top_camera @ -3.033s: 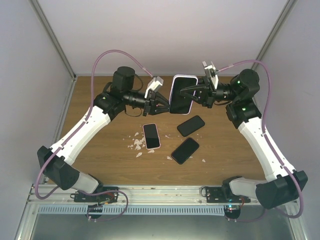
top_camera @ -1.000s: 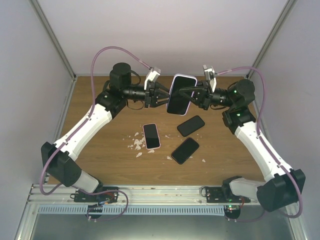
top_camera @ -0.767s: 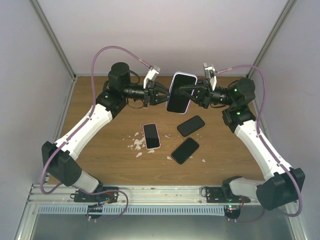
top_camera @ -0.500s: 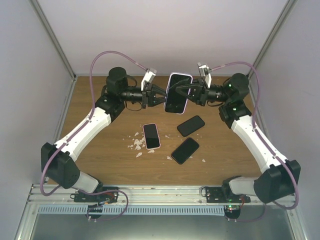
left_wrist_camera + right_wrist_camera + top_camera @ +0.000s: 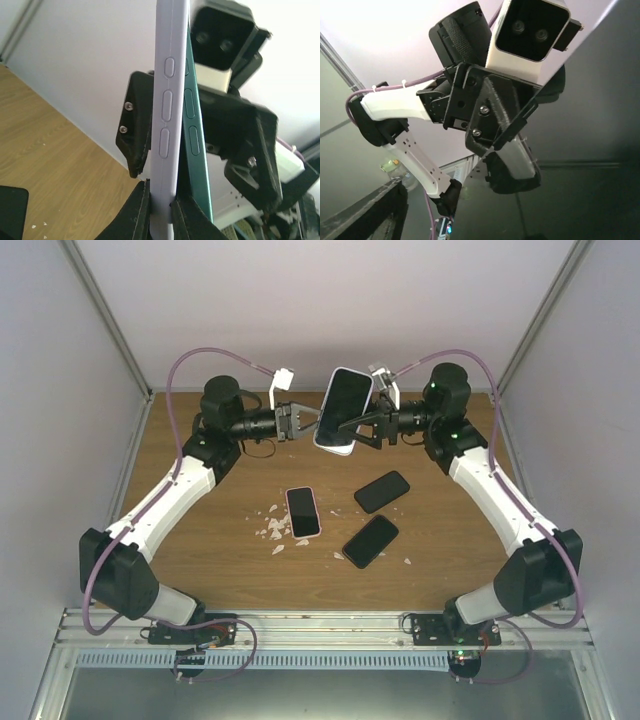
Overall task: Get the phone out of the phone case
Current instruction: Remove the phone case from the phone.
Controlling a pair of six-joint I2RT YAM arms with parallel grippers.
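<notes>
Wooden worktop (image 5: 200, 540), pale walls behind. Left hand (image 5: 160, 216): pinched tight on one edge of lilac phone case (image 5: 167, 125), held aloft well above the wood. Green phone (image 5: 196, 140): against the case, side buttons exposed. Right hand (image 5: 368, 426): fingers spread wide, straddling both.

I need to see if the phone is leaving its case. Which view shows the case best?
The left wrist view: the case stands edge-on, its button bumps clear, with the green phone beside it. The top view shows it only as a pale rim around the dark screen. The right wrist view shows nothing clear of it.
</notes>
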